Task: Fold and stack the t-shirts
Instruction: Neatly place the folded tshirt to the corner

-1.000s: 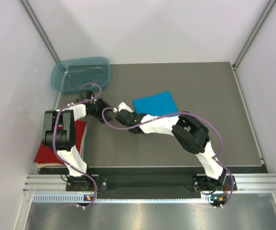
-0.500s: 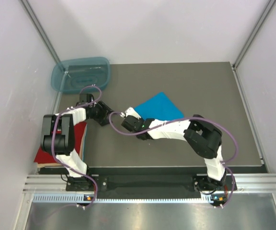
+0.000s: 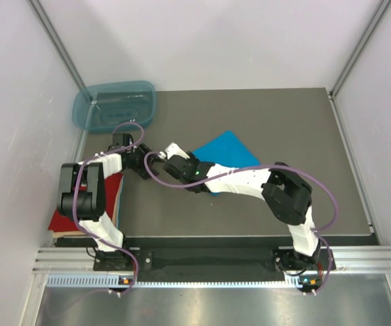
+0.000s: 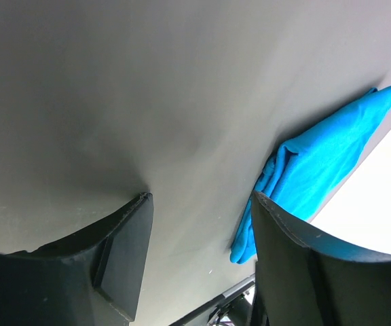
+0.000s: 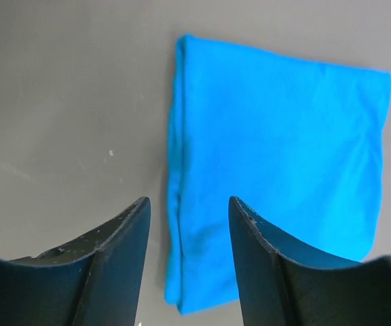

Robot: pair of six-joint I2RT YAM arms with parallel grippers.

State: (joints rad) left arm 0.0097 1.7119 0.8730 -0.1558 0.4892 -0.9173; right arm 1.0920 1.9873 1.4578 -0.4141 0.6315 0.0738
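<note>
The turquoise-blue t-shirt (image 3: 228, 152) lies folded to a flat rectangle near the middle of the table, turned at an angle. In the right wrist view the blue t-shirt (image 5: 277, 149) fills the upper right. My right gripper (image 5: 189, 202) hangs open above its near left corner, holding nothing. From above, the right gripper (image 3: 176, 157) sits just left of the shirt. The left gripper (image 3: 151, 161) is open over bare table, with the blue t-shirt (image 4: 318, 163) off to its right. The red t-shirt (image 3: 65, 219) lies folded at the table's near left, partly under the left arm.
A translucent blue-green tub (image 3: 114, 105) stands at the far left corner. The two wrists are close together left of centre, with purple cables looping over them. Grey walls close in the table on three sides.
The blue t-shirt has turned from square-on to an angle and shifted slightly right. My right gripper went from nearly shut to open and moved a little left. The left arm barely moved.
</note>
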